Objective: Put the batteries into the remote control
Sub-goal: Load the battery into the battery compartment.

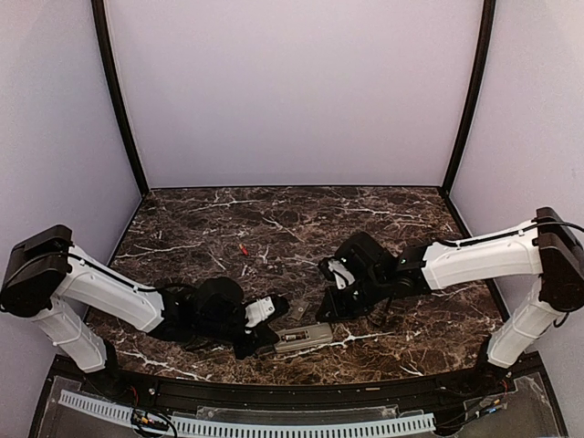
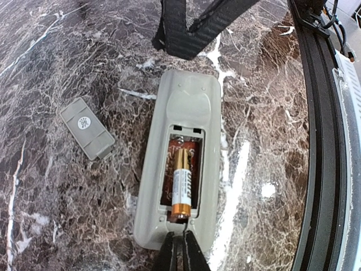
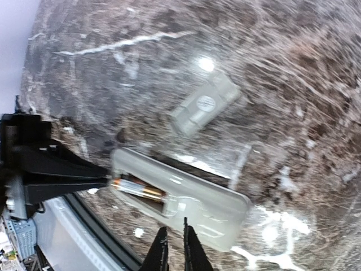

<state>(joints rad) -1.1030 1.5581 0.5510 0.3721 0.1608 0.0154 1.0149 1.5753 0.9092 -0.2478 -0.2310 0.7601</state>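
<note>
The remote control (image 2: 180, 164) lies back-up near the table's front edge, its battery bay uncovered. One gold-and-white battery (image 2: 181, 183) lies in the bay's right slot; the left slot shows bare brown. My left gripper (image 2: 181, 241) is shut and holds nothing, its tips at the remote's near end just behind the battery. My right gripper (image 3: 175, 248) is shut and empty over the remote's (image 3: 180, 195) opposite end; the same battery (image 3: 138, 189) shows there. In the top view the remote (image 1: 306, 337) lies between both grippers, and a tiny red battery (image 1: 243, 248) lies loose farther back.
The small flat grey cover piece (image 2: 87, 128) lies on the marble beside the remote and also shows in the right wrist view as the cover piece (image 3: 204, 104). The black table rail (image 2: 321, 147) runs close along the remote's other side. Purple walls enclose the table.
</note>
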